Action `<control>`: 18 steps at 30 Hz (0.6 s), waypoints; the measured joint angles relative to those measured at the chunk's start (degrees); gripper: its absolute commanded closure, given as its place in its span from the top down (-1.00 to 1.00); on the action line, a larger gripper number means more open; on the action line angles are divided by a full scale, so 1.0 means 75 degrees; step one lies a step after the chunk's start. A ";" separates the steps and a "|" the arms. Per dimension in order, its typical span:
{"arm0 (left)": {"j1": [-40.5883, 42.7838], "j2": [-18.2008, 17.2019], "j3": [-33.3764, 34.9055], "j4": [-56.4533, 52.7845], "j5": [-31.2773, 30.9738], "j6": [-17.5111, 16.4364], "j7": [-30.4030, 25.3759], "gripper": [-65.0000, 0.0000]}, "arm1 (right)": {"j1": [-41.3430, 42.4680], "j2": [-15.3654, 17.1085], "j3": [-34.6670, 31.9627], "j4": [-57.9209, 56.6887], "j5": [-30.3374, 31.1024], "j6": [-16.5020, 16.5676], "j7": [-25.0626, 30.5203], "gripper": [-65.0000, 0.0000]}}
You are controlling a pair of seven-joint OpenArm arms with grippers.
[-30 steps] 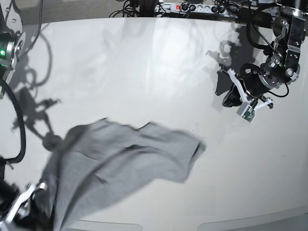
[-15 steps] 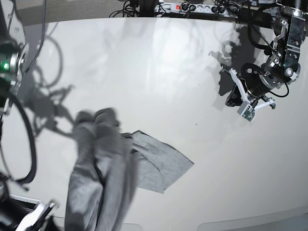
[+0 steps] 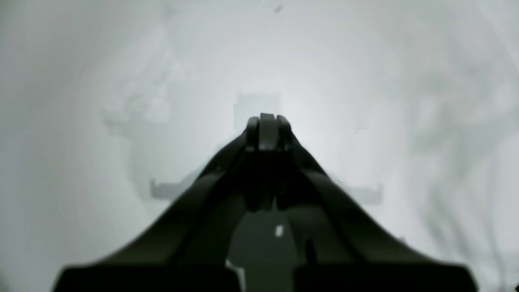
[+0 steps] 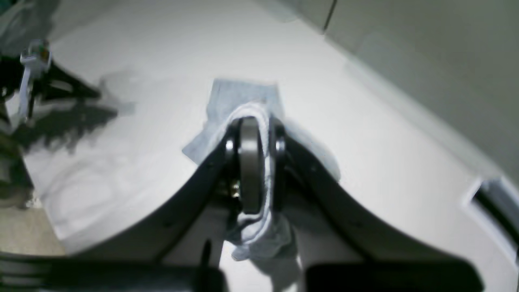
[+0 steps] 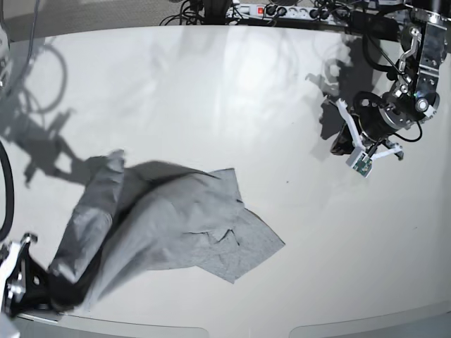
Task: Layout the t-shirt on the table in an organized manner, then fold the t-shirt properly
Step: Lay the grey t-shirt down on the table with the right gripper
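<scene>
The heather-grey t-shirt (image 5: 176, 222) lies crumpled on the white table (image 5: 211, 91) at the front left, with one corner spread flat towards the middle. No lettering or collar shows. My right gripper (image 5: 60, 285) is at the table's front left edge, shut on a bunched end of the shirt. The right wrist view shows the gripper (image 4: 252, 129) with the grey cloth (image 4: 243, 97) wrapped over the closed fingertips. My left gripper (image 5: 340, 146) hovers at the far right, well apart from the shirt. The left wrist view shows this gripper (image 3: 263, 121) shut and empty over bare table (image 3: 121, 61).
A power strip with cables (image 5: 282, 10) runs along the table's back edge. The curved front edge (image 5: 246, 329) is close below the shirt. Arm shadows fall on the table at the back left and back right.
The shirt hung bunched and raised from my right gripper; now it has dropped and spread wider over the table. My right gripper has shifted at the front left. The left arm has barely moved.
</scene>
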 measured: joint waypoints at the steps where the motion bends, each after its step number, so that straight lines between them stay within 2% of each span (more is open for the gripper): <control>1: 0.0000 -0.0006 0.0003 0.0000 0.0140 0.0000 0.0026 -1.00 | -0.0152 0.0052 0.0000 -0.0003 -0.0204 0.0000 -0.0006 -1.00; 6: 0.0000 0.0006 0.0003 0.0000 0.0204 -0.0003 0.0154 -1.00 | -0.1003 0.0204 0.0000 -0.0003 -0.1393 0.0003 0.0023 -1.00; 9: 0.0020 0.0003 0.0003 0.0000 0.0210 0.0000 0.0175 -1.00 | -0.1314 0.0256 -0.0003 0.0000 -0.2751 0.0006 0.0175 -1.00; 11: 0.0020 0.0009 0.0003 0.0000 0.0207 -0.0003 0.0172 -1.00 | -0.1524 0.0280 0.0000 -0.0003 -0.3829 0.0003 0.0717 -1.00; 14: 0.0017 0.0009 0.0003 0.0000 0.0236 0.0000 0.0169 -1.00 | -0.1731 0.0256 -0.0003 -0.0006 -0.5214 -0.1151 0.1346 -1.00; 16: 0.0020 0.0006 0.0003 0.0000 0.0242 -0.0003 0.0172 -1.00 | -0.1853 0.0259 -0.0003 -0.0009 -0.5759 -0.2075 0.1810 -1.00; 18: 0.0020 0.0006 0.0003 0.0000 0.0242 0.0000 0.0172 -1.00 | -0.1970 0.0259 -0.0003 -0.0009 -0.5931 -0.2530 0.2078 -1.00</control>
